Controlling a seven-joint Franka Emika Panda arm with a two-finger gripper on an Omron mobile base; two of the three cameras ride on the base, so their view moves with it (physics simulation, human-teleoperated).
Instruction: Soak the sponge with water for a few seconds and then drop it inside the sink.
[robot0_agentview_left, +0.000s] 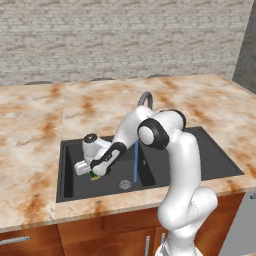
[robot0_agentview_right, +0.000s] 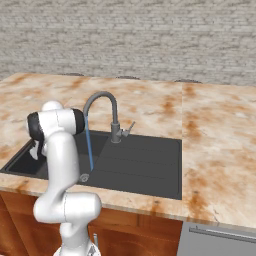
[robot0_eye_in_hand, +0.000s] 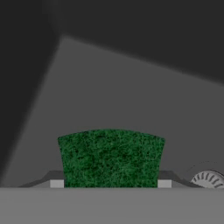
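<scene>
- Your jaws are clamped on the sponge (robot0_eye_in_hand: 111, 157). In the hand view the green block sits right between the two tips, one flat against each side.
- From the left base view, the gripper (robot0_agentview_left: 96, 174) is down inside the sink (robot0_agentview_left: 75, 190), in the left part of the basin, with just a bit of green and yellow peeking out under it.
- The water (robot0_agentview_left: 135, 162) is running, a thin blue line from the faucet (robot0_agentview_right: 102, 107) down near the drain (robot0_agentview_left: 125, 184). The sponge is off to the left of it, not under it, so I'd guess the soak isn't happening at this spot.
- Handling-wise I'd expect it to be light and squishy, so a grip across the short sides like you've got looks fine. It should get heavier and slicker once wet.
- It's soft, so dropping it in the basin shouldn't hurt anything.
- The counter (robot0_agentview_left: 35, 130) around the sink doesn't come into it.
</scene>
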